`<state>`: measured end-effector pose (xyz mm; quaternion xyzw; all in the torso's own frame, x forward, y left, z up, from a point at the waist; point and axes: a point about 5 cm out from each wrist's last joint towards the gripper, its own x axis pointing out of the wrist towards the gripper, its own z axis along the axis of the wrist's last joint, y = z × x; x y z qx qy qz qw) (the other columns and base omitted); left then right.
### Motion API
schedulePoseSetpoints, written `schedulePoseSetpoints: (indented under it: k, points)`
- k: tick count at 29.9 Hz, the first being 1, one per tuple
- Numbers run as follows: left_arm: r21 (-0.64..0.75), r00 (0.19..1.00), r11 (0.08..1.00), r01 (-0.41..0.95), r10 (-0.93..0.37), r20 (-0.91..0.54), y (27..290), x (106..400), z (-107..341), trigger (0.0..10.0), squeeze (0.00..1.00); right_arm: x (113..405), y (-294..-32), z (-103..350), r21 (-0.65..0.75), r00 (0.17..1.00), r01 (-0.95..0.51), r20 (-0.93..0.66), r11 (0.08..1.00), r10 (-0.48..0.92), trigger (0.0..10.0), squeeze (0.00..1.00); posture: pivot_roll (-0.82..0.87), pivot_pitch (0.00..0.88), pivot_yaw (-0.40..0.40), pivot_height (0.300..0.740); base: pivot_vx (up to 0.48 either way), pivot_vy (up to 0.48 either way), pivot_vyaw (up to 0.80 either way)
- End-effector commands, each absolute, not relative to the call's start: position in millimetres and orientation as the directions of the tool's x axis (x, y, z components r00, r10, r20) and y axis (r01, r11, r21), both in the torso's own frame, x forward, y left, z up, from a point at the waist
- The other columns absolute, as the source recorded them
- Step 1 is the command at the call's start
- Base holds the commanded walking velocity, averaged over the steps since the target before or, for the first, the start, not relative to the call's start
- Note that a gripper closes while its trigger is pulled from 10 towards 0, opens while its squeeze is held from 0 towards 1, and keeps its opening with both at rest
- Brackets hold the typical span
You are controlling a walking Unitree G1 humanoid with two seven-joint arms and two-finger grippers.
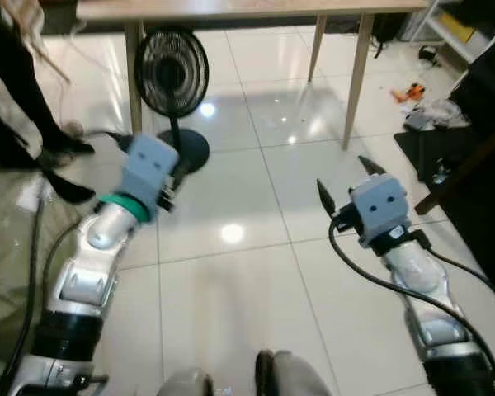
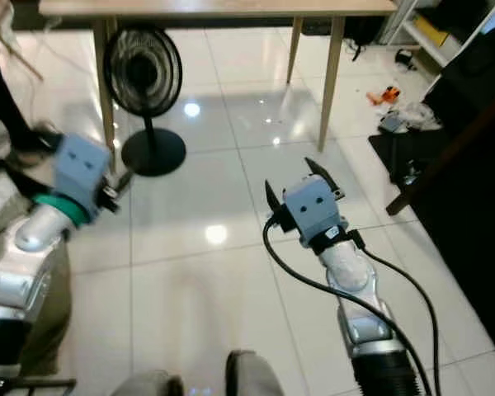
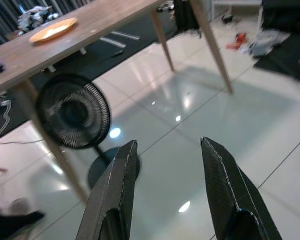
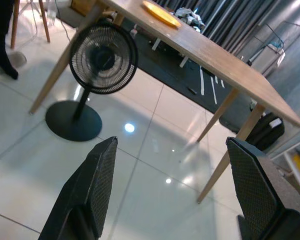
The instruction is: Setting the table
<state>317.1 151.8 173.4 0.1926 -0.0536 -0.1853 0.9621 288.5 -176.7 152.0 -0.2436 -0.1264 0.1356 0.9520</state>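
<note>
A long wooden table stands ahead of me on pale legs. An orange plate lies on its top, also seen as the orange plate in the right wrist view. My left gripper is raised over the white tiled floor, open and holding nothing. My right gripper is held out at about the same height on the right, its two black fingers spread wide and bare. Both grippers point toward the table and are well short of it.
A black standing fan sits on the floor by the table's left leg. A person's dark legs are at the far left. Clutter and dark furniture crowd the right side. Cables trail along the floor at left.
</note>
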Motion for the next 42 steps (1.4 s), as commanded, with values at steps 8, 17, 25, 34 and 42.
schedulePoseSetpoints:
  k: [8,17,25,34,42]
  points:
    - [0.378,0.92,0.858,0.349,-0.39,0.034,147.7,313.6,169.4,10.0,0.0,297.0,-161.4,156.2,-0.501,0.904,-0.228,0.21,0.834,0.373,10.0,0.0,0.05,0.057,-0.008,0.74,0.472,0.0,0.0]
    - [0.368,0.92,0.863,0.347,-0.39,0.046,144.8,316.4,170.1,10.0,0.0,301.0,-166.9,150.7,-0.481,0.918,-0.214,0.199,0.85,0.344,10.0,0.0,0.04,0.042,-0.008,0.74,0.469,0.0,0.0]
    - [0.358,0.916,0.863,0.357,-0.399,0.047,140.9,315.6,169.1,10.0,0.0,305.0,-190.0,144.5,-0.464,0.958,-0.141,0.159,0.874,0.238,10.0,0.0,0.03,0.043,-0.008,0.74,0.469,0.0,0.0]
    - [0.358,0.914,0.862,0.36,-0.403,0.052,143.5,315.2,172.1,10.0,0.0,314.2,-208.9,147.4,-0.308,0.983,-0.074,0.137,0.949,0.121,10.0,0.0,0.04,0.05,-0.02,0.74,0.47,0.0,0.0]
    - [0.355,0.917,0.867,0.35,-0.395,0.06,144.3,314.7,173.6,10.0,0.0,319.6,-213.2,150.0,-0.149,0.99,-0.054,0.123,0.987,0.072,10.0,0.0,0.04,0.052,-0.021,0.74,0.465,0.0,0.0]
